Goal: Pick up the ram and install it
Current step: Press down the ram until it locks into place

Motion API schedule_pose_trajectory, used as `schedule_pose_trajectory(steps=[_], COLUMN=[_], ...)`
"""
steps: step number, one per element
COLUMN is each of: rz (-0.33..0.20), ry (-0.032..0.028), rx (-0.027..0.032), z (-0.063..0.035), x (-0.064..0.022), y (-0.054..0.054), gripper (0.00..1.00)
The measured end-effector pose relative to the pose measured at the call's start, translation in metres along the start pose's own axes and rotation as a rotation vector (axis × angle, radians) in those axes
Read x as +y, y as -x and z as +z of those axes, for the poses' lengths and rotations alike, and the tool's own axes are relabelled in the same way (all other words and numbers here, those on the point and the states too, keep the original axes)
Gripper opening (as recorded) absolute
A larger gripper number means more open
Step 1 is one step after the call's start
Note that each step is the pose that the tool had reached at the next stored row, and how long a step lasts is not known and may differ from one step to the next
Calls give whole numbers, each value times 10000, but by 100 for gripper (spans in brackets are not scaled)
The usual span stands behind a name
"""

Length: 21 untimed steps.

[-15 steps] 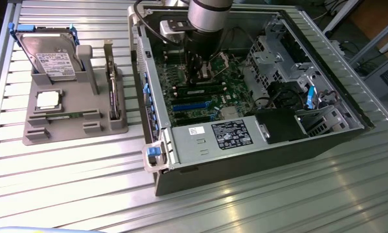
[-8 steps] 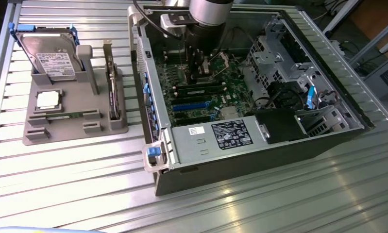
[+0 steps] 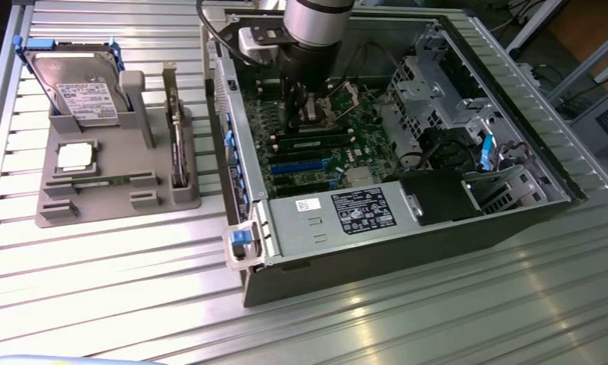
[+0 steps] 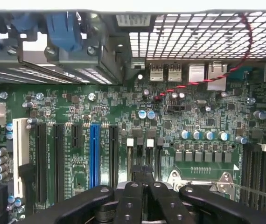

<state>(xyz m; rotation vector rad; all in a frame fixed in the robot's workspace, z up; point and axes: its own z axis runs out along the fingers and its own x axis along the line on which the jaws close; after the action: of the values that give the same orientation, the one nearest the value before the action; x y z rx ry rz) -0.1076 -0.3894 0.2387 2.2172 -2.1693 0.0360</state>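
The ram (image 3: pixel 99 182) is a thin green stick lying in a front slot of the grey holder (image 3: pixel 55 213), at the exterior view's left, well away from the arm. My gripper (image 3: pixel 309 106) hangs inside the open computer case (image 3: pixel 385 236), low over the green motherboard (image 4: pixel 170 121). In the wrist view its black fingers (image 4: pixel 142 175) are pressed together with nothing between them, just above the memory slots beside the silver processor socket (image 4: pixel 203 179). Long black memory slots (image 4: pixel 259 163) run beside that socket.
The holder also carries a hard drive (image 3: pixel 75 87), a square silver processor chip (image 3: pixel 75 156) and an upright dark expansion card (image 3: pixel 172 137). Inside the case are the power supply (image 3: pixel 360 209), drive cages (image 3: pixel 436 84), cables (image 3: pixel 456 152), expansion slots (image 4: pixel 94 154) and a red-black wire (image 4: pixel 193 84).
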Motion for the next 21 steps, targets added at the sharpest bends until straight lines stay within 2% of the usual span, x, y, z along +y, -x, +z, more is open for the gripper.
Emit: schedule_pose_trajectory(steps=[8, 10, 15, 16, 17, 20, 21], rz=[0, -1, -5, -8, -8, -10, -8], ry=[-2, -3, -4, -7, -9, -13, -12], rx=[-80, -136, -152, -275, -363, -489, -496], z=[92, 104, -34, -29, -12, 36, 48], x=[32, 32, 34, 35, 36, 37, 37], y=[-35, -36, -42, -67, -108, -154, -154], gripper=[10, 10, 10, 10, 10, 10, 10])
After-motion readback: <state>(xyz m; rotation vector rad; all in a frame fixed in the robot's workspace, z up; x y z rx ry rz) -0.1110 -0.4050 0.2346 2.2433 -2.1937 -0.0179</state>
